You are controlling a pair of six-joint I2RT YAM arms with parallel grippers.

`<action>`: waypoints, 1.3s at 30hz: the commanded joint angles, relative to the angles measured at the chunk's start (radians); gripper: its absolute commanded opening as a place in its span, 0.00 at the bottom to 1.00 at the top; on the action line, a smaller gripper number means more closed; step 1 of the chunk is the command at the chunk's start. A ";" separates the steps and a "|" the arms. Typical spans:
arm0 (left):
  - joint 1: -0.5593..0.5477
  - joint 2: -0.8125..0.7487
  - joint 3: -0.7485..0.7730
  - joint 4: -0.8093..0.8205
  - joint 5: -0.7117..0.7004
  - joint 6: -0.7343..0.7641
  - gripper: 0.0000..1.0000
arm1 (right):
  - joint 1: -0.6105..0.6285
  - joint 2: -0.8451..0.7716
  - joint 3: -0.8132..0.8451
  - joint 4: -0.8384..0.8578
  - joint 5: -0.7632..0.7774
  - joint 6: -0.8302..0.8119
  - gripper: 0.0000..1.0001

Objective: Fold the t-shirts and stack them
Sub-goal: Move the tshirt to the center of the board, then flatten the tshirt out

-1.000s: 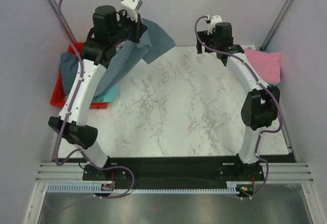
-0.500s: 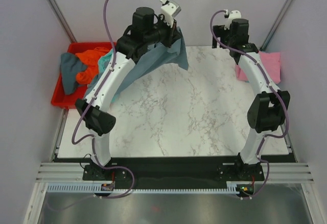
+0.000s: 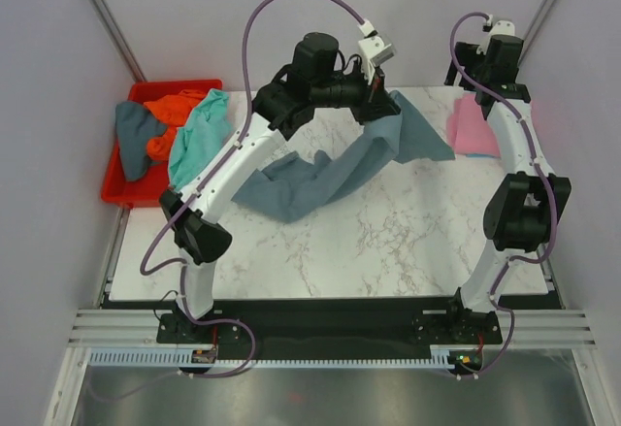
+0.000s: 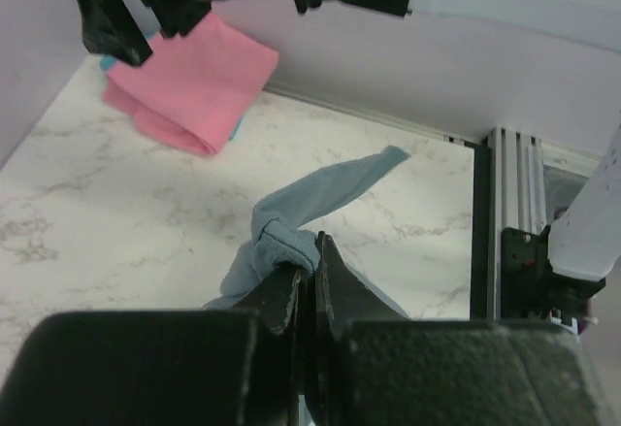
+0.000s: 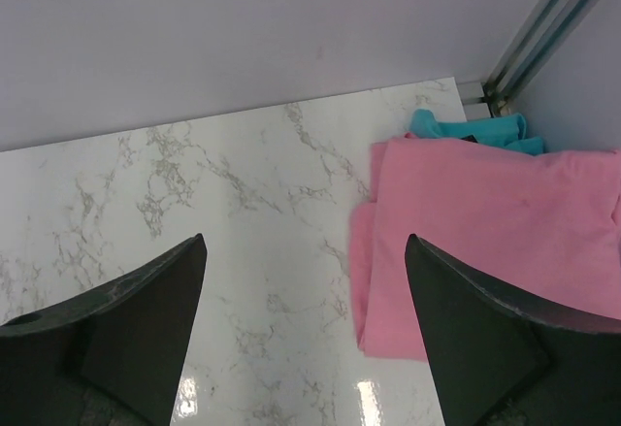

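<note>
A large slate blue-grey t-shirt point(image 3: 320, 179) trails across the marble table from its middle to the back right. My left gripper point(image 3: 386, 106) holds one bunched edge of it point(image 4: 286, 242), jaws pressed together on the cloth. A folded pink t-shirt point(image 3: 473, 127) lies at the back right corner on top of a teal one point(image 5: 475, 127). My right gripper point(image 5: 306, 239) hovers open just left of the pink t-shirt point(image 5: 485, 242), with nothing between its fingers. Orange point(image 3: 175, 111), light teal point(image 3: 199, 135) and dark teal point(image 3: 131, 135) t-shirts sit in and over the bin.
A red plastic bin point(image 3: 121, 191) stands on the table's back left corner. Frame posts and grey walls close in the back. The left arm arches over the table's back half. The table's black front rail point(image 4: 485, 222) shows in the left wrist view.
My left arm has swung from the back centre to the back centre-right, dragging the blue-grey t-shirt out onto the table. The right arm has pulled back to the far right corner.
</note>
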 commanded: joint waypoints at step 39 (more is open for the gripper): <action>0.464 -0.415 -0.860 -0.177 -0.348 0.086 0.93 | 0.297 0.693 0.432 -0.577 -0.815 -0.246 0.86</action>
